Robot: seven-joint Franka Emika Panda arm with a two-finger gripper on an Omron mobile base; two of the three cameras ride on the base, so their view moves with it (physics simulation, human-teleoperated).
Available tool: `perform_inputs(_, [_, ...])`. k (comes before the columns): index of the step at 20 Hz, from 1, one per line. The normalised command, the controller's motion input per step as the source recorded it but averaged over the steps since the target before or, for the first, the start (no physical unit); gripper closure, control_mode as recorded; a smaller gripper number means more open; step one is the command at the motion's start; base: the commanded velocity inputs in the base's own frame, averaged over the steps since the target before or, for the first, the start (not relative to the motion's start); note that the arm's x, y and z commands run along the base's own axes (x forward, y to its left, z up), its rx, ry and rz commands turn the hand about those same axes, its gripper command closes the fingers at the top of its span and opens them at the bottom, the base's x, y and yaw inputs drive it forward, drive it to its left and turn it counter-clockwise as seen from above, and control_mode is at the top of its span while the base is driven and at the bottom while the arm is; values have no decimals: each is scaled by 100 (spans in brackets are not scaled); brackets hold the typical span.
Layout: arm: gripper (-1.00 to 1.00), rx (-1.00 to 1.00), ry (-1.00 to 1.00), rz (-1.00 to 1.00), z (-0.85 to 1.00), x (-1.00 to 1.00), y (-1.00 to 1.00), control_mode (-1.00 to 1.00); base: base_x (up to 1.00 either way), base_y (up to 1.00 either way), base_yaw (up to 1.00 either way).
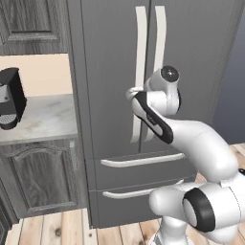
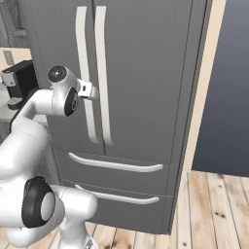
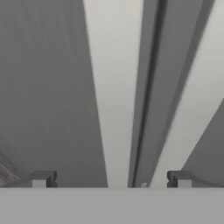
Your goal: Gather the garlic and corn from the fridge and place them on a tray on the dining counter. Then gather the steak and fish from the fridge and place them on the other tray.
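The dark-grey fridge [image 1: 110,72] [image 2: 146,73] stands right in front of me with both doors shut. My gripper [image 2: 92,91] [image 1: 131,92] [image 3: 111,179] is open at the left door's pale vertical handle [image 1: 140,48] [image 2: 81,48] [image 3: 111,87]. In the hand view that handle runs between my two fingertips [image 3: 41,179], not touching either. The right door's handle [image 3: 197,109] lies partly behind the right fingertip. The garlic, corn, steak and fish are hidden behind the shut doors. The trays and the dining counter are out of view.
A black coffee machine [image 1: 9,98] [image 2: 19,80] sits on the wall counter [image 1: 43,119] left of the fridge. Two drawers with pale horizontal handles [image 1: 141,160] [image 2: 116,165] are below the doors. Wooden floor [image 2: 214,209] and a dark wall [image 2: 228,87] lie to the right.
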Motion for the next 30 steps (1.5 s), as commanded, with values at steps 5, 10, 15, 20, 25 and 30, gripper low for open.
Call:
perform_inputs(5, [-100, 0, 0, -3, -13, 61, 6, -100, 0, 0, 0])
perform_inputs(10, [-100, 0, 0, -1, -12, 54, 9, -100, 0, 0, 0])
perform_inputs(15, [-100, 0, 0, 0, -14, 43, 0, -100, 0, 0, 0])
perform_inputs(20, [-100, 0, 0, 0, -15, 45, 0, -100, 0, 0, 0])
perform_inputs(25, [100, 0, 0, 0, -13, 28, 5, -100, 0, 0, 0])
perform_inputs(30, [100, 0, 0, 0, -2, -4, 44, -100, 0, 0, 0])
